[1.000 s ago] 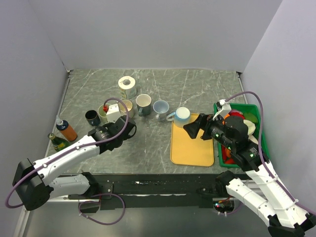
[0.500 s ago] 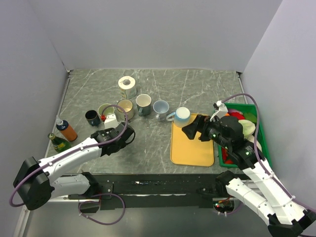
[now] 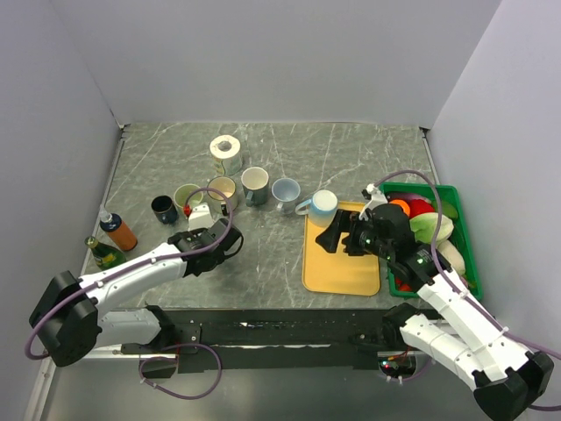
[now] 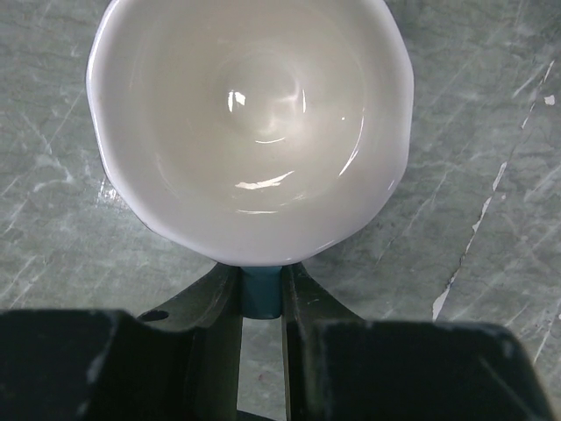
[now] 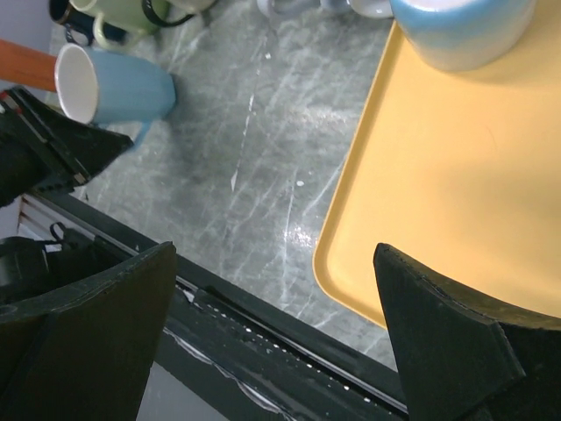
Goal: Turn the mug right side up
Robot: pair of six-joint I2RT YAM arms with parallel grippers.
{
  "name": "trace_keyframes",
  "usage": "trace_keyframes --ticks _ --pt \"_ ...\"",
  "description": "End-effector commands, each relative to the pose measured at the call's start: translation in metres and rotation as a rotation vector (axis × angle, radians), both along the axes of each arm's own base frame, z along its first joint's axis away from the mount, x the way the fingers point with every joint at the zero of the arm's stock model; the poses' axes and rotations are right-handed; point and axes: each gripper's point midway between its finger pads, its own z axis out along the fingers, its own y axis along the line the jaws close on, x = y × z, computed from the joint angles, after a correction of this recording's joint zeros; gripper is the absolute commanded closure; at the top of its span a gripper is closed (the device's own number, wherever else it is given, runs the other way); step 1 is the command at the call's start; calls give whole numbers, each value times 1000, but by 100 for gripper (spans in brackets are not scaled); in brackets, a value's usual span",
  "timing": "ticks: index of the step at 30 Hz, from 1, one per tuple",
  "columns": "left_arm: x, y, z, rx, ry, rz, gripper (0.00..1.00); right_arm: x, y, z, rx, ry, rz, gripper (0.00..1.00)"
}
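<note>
Well left of the left gripper: noted an orange bottle and a green bottle just beside it, both on the marble table. Between the left fingers: found the blue handle of the mug, pinched tight, jaws nearly together with only that handle in the gap. Just past those fingertips: saw the mug upright, not tipped on its side, white inside turned up toward the wrist. Cannot tell whether its base touches the table. Farther beyond the left fingertips: logged a row of cups, mouths up, and a paper roll behind them. Below the right gripper: recorded a yellow tray, with its near left edge falling between the fingers in the wrist view. Noted the right fingers spread wide, gripping nothing. Beyond the right fingertips: found a pale blue cup at the tray's far corner. Right of the right fingers: logged a green bin just beside the tray, holding mixed coloured items.
</note>
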Motion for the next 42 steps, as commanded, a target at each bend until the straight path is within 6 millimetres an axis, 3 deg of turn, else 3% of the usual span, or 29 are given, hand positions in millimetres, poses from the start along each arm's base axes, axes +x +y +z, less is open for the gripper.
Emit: trace_keyframes --ticks 1,4,6,7,13,20,25,28,33,39,42 --pt "13 -1 6 8 -43 7 99 5 2 4 16 -23 -10 0" --pt "12 -1 1 6 -34 7 92 9 -5 1 -22 -21 -47 0" --pt "11 -1 -1 10 -25 1 75 14 -12 -2 -40 -9 -103 0" --pt "12 -2 0 10 -24 -2 75 18 -19 -3 -61 -17 -143 0" --pt "19 -4 25 11 -73 -36 62 31 -33 -4 -92 -16 -259 0" --pt "23 7 48 44 -124 -35 36 45 -34 0 -125 23 -321 0" --pt "19 4 68 -18 -161 -73 30 66 -27 -4 -133 41 -370 0" --pt "16 -1 85 -69 -204 -119 23 87 -32 -24 -165 93 -529 1" --pt "18 0 114 -87 -305 -188 12 110 -38 -31 -199 142 -752 0" --pt "10 -13 127 -193 -350 -258 5 122 -22 -28 -193 198 -929 0" --pt "6 -15 136 -231 -377 -281 3 131 -13 -37 -153 244 -999 0"
